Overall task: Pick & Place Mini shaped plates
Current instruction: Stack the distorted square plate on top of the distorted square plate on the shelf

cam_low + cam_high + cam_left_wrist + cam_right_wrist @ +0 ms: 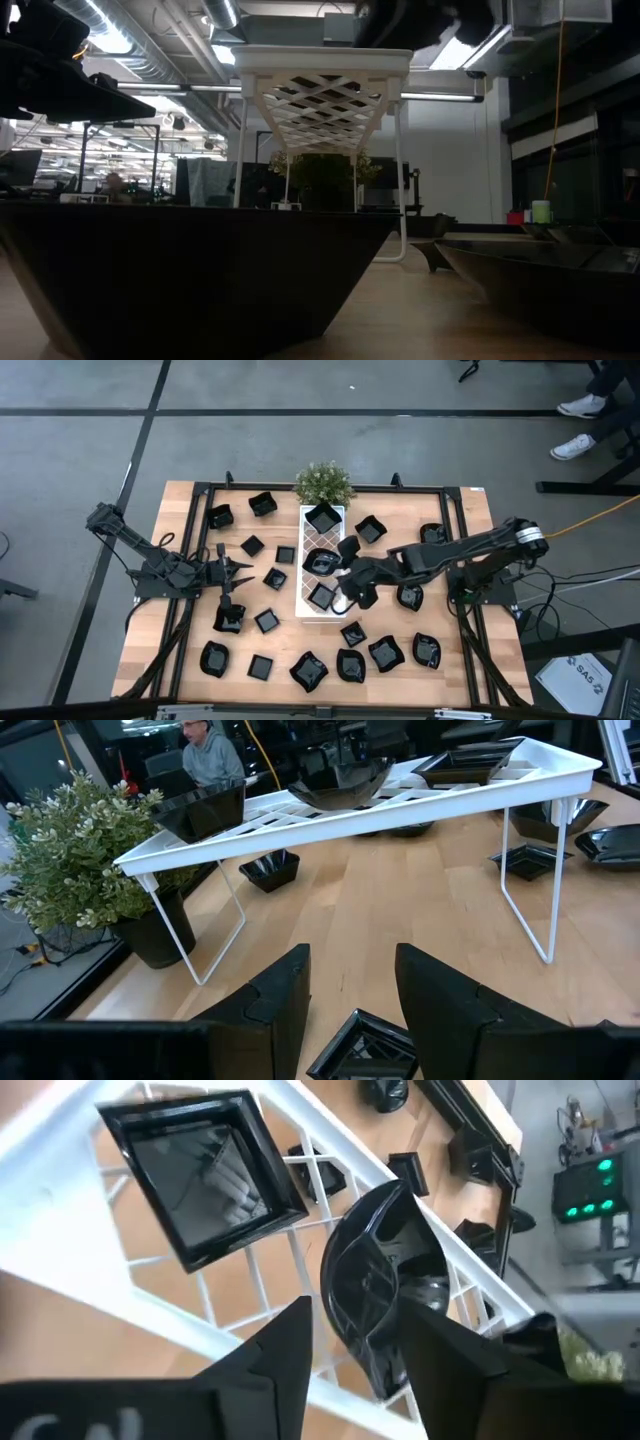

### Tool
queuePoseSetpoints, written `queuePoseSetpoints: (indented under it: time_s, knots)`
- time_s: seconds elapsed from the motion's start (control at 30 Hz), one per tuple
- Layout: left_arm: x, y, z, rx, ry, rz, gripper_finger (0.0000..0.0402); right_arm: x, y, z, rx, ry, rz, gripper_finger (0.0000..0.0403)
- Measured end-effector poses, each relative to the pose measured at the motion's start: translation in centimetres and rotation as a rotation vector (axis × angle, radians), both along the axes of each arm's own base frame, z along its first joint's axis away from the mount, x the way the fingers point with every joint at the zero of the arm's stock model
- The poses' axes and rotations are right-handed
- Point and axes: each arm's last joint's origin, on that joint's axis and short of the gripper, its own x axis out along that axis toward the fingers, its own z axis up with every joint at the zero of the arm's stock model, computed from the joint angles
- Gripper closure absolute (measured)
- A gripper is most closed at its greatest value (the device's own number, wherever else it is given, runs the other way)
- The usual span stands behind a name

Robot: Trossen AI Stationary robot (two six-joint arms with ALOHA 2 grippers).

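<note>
The right claw is seen parted around a wavy-rimmed black dish resting on the white lattice tray; if clipped on withdrawal, it could be tipped off. The left claw is held open, empty, above the bench.

Two dark, jointed arms: the right arm has a silver ring near its base, and each hand's fingers are blocky matte black.

A white sheet on the floor by the table's corner reads "SAS". Nothing else is legible.
</note>
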Motion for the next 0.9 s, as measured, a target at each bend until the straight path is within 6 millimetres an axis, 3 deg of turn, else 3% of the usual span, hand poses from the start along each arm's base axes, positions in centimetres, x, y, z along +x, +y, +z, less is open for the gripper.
queuePoseSetpoints:
  time_s: [0.5,0.63,0.9]
  knots:
    - [0.0,0.0,0.0,0.0,0.0,0.0,0.0258,-6.1,-1.1,1.9,0.263,0.118,-0.343,0.0272]
    - [0.0,0.0,0.0,0.0,0.0,0.0,0.0258,-6.8,-1.3,0.8,0.29,0.142,-0.403,0.0281]
    - [0.0,0.0,0.0,0.0,0.001,0.0,0.0258,-7.1,-2.2,-3.6,0.279,0.147,-0.439,0.0288]
